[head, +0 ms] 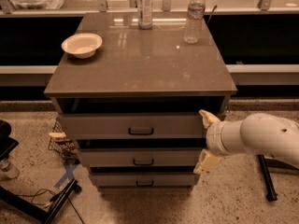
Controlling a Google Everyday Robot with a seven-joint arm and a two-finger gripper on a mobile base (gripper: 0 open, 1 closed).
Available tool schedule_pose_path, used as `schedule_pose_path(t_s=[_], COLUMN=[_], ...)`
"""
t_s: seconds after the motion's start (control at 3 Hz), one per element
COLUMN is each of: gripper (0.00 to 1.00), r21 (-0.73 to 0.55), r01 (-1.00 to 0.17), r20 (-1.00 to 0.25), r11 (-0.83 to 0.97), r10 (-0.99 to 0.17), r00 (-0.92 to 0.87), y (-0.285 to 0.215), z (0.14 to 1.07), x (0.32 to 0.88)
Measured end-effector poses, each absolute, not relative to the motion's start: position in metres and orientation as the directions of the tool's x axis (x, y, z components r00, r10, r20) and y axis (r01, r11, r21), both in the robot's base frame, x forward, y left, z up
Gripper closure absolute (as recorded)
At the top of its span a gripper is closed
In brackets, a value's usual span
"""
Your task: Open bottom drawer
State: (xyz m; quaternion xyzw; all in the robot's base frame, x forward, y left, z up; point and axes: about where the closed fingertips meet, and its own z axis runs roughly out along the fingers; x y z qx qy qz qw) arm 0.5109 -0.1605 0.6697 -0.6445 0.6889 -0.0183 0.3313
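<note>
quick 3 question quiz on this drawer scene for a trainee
1. True or false: the gripper has hold of the bottom drawer.
2. What stands on the cabinet top? A) a bowl and two bottles B) a mug and a plate C) a laptop
3. Fill in: in the camera view, the open gripper is at the cabinet's ___ edge, level with the top drawer and middle drawer.
Key: 1 false; 2 A; 3 right.
</note>
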Motion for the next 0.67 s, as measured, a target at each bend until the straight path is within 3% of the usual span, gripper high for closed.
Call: schedule_pose_path(t_s=[0.67], gripper=[0.0], r21=[-0.415], r01=[-0.899], r20=[-0.438], r11=[0.142], r10=[-0.897], r00=[0.061], y=[-0.16], z=[0.645], x=[0.472])
